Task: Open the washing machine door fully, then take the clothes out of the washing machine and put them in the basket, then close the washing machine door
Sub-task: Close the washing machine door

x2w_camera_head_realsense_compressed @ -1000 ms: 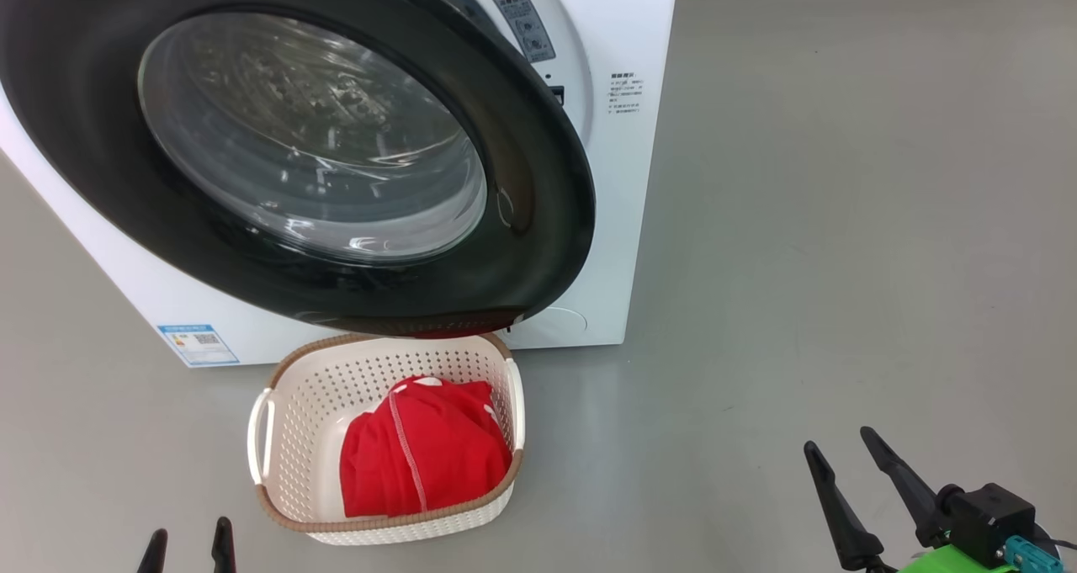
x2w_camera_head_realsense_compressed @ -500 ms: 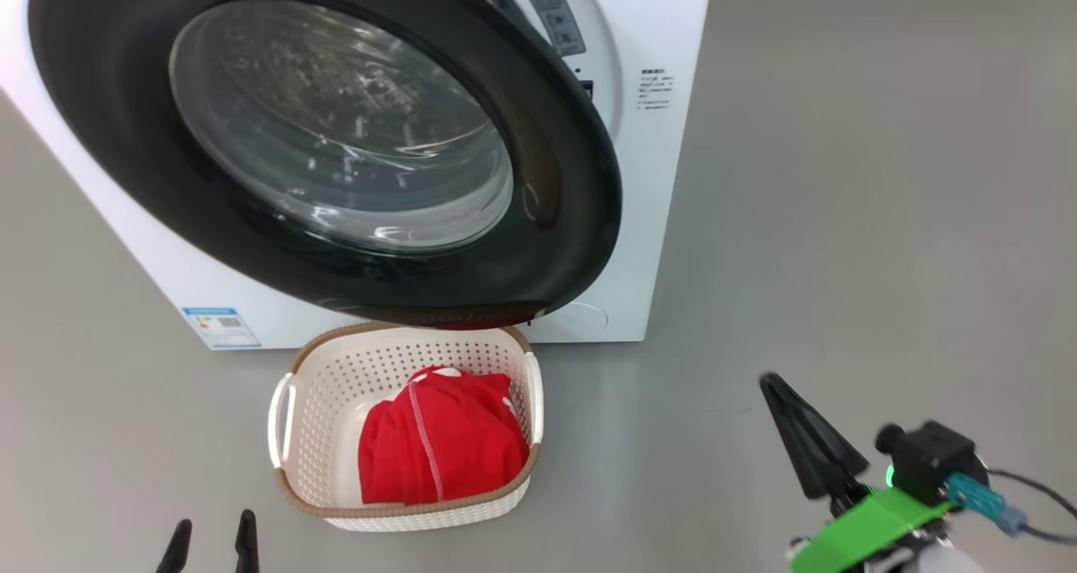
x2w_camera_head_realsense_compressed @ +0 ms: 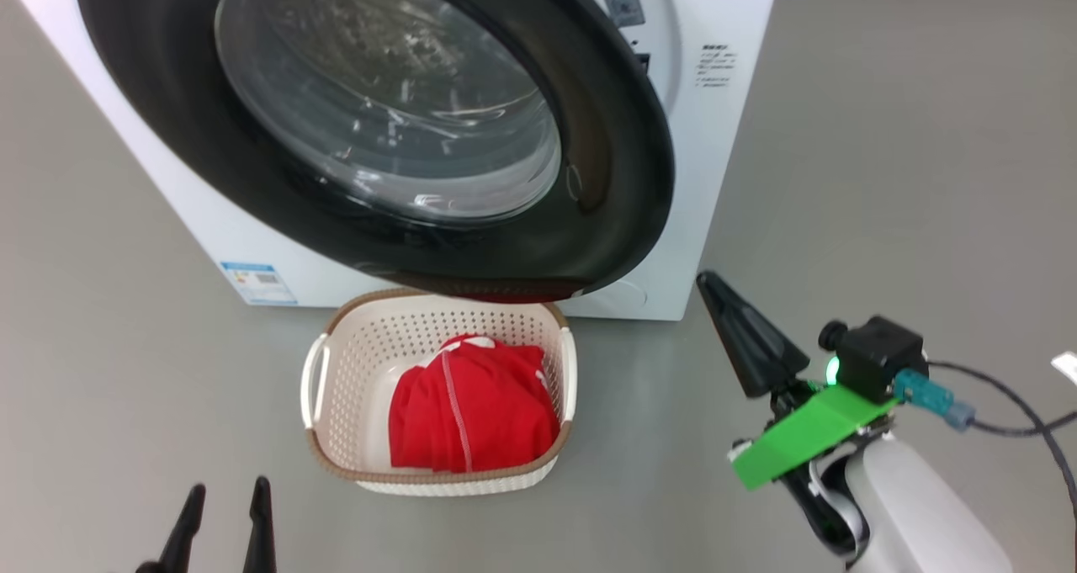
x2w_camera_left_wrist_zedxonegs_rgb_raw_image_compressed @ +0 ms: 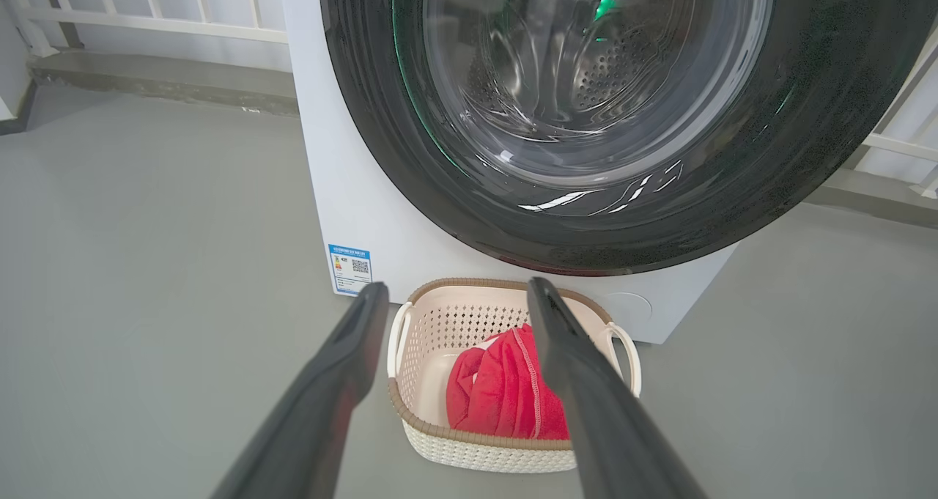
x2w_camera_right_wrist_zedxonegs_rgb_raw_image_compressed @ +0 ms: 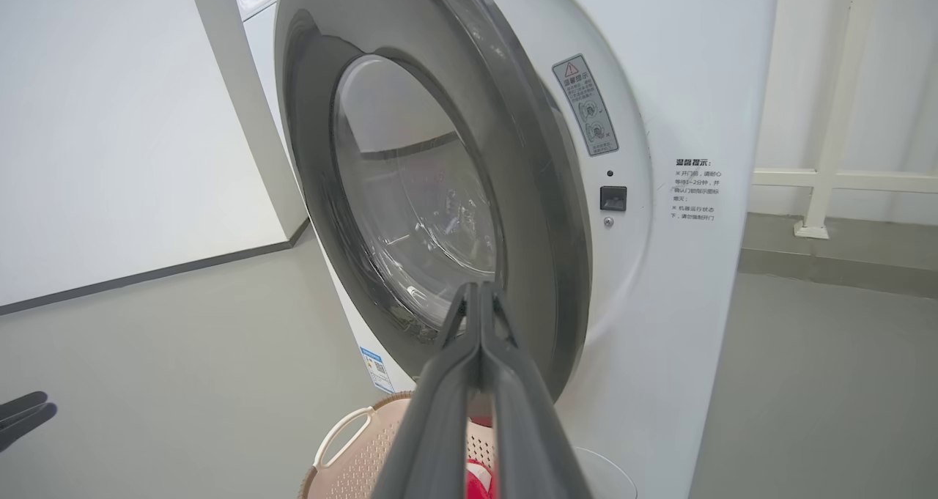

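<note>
The washing machine (x2w_camera_head_realsense_compressed: pixel 732 177) is a white box, and the washing machine door (x2w_camera_head_realsense_compressed: pixel 618 186), black-rimmed with a clear bowl window, stands ajar over the basket (x2w_camera_head_realsense_compressed: pixel 336 371). The red clothes (x2w_camera_head_realsense_compressed: pixel 475 413) lie in that cream basket on the floor. My right gripper (x2w_camera_head_realsense_compressed: pixel 708 281) is shut and empty, low and just right of the door's free edge. In the right wrist view its tips (x2w_camera_right_wrist_zedxonegs_rgb_raw_image_compressed: pixel 478 288) point at the door's edge (x2w_camera_right_wrist_zedxonegs_rgb_raw_image_compressed: pixel 546 213). My left gripper (x2w_camera_head_realsense_compressed: pixel 227 493) is open near the bottom, left of the basket. Through its fingers (x2w_camera_left_wrist_zedxonegs_rgb_raw_image_compressed: pixel 458 288) I see the basket (x2w_camera_left_wrist_zedxonegs_rgb_raw_image_compressed: pixel 432 338) and clothes (x2w_camera_left_wrist_zedxonegs_rgb_raw_image_compressed: pixel 498 396).
Grey floor spreads on both sides of the machine (x2w_camera_right_wrist_zedxonegs_rgb_raw_image_compressed: pixel 703 81). A white wall stands to its left and white railings run behind it. A black cable (x2w_camera_head_realsense_compressed: pixel 1010 421) trails from my right wrist. The left gripper (x2w_camera_right_wrist_zedxonegs_rgb_raw_image_compressed: pixel 22 415) shows at the far left of the right wrist view.
My right gripper has shut and risen from the lower right toward the door's free edge. The head camera has shifted, so the machine and basket sit further right in the picture.
</note>
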### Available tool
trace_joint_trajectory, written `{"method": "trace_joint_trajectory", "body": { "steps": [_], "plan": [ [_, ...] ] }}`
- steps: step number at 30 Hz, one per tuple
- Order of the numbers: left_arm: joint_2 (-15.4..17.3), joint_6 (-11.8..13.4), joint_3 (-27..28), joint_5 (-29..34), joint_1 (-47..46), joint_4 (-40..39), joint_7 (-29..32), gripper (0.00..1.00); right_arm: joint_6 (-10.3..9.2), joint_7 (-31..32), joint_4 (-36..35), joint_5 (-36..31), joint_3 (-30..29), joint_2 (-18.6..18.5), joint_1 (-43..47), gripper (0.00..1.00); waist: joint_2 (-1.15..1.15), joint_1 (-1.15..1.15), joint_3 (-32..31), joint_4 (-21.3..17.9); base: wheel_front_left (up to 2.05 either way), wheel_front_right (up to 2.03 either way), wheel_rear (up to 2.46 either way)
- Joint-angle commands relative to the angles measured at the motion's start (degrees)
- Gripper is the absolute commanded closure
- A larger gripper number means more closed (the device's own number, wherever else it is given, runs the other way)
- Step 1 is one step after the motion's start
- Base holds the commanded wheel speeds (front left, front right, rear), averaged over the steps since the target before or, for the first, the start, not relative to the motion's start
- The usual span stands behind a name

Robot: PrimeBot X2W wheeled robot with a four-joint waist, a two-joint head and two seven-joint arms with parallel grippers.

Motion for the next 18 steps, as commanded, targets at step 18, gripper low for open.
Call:
{"method": "trace_joint_trajectory", "body": {
  "steps": [18],
  "plan": [
    [-0.61, -0.17, 0.83, 0.69, -7.16, -3.22, -0.7, 0.0, 0.09, -0.27, 5.47, 0.76, -1.86, 1.31, -13.27, 1.0, 0.0, 0.0, 7.89, 5.25, 0.0, 0.0, 0.0]
  ]
}}
